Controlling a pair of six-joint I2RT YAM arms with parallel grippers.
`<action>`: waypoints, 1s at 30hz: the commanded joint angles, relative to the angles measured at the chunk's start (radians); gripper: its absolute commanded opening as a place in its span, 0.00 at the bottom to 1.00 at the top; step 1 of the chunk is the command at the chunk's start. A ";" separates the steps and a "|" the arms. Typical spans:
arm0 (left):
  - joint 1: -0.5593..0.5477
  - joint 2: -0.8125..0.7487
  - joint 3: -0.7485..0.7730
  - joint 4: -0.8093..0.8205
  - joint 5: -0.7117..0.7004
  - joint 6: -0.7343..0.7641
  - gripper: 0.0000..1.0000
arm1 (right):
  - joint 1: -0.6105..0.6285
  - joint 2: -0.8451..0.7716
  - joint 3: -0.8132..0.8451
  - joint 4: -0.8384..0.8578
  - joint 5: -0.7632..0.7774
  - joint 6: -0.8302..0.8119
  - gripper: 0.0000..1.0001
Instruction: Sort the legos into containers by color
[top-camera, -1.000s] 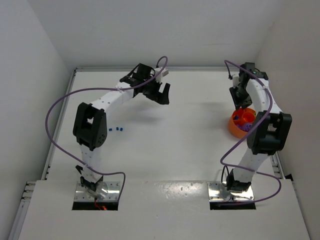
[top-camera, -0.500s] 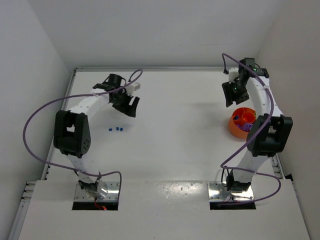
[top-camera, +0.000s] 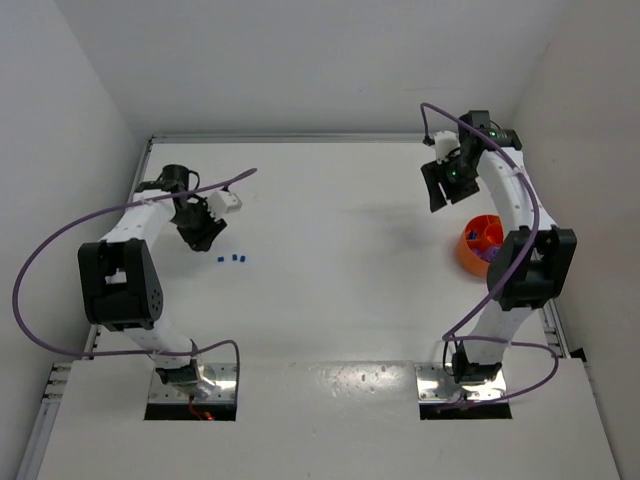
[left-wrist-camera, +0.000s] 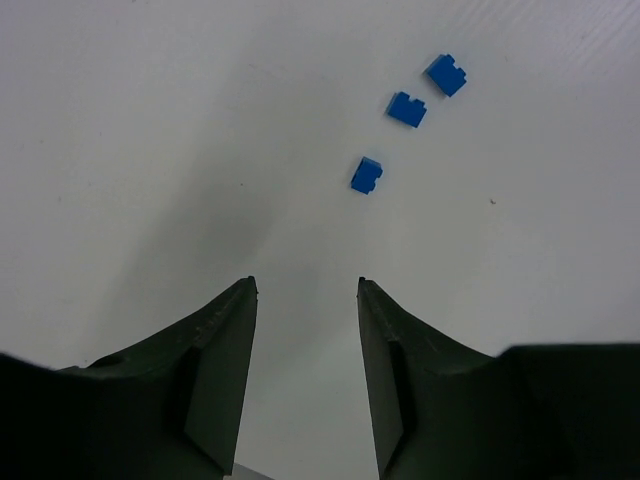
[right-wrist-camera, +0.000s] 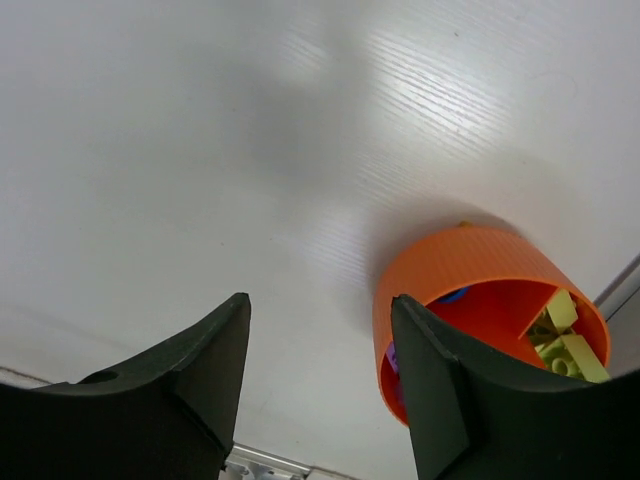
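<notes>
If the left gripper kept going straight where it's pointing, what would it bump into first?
Probably the bare white table, because the left gripper is open and tilts down toward it. The nearest blue lego lies just ahead, slightly off its line, so it might brush that next. Depth is hard to judge.

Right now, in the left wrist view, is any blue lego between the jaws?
No, the three blue legos lie on the table beyond the tips of the jaws, which hold nothing.

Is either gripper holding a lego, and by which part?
Neither. The left gripper is open and empty near the blue legos; the right gripper likewise beside the orange tub.
</notes>
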 joint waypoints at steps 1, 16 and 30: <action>0.011 0.036 -0.013 -0.025 0.041 0.227 0.50 | 0.026 0.029 0.050 -0.002 -0.033 -0.030 0.59; 0.021 0.134 -0.074 0.035 0.196 0.432 0.49 | 0.075 0.038 0.052 -0.002 0.050 -0.030 0.74; 0.030 0.240 -0.088 0.075 0.252 0.454 0.42 | 0.084 0.038 0.052 -0.002 0.050 -0.030 0.74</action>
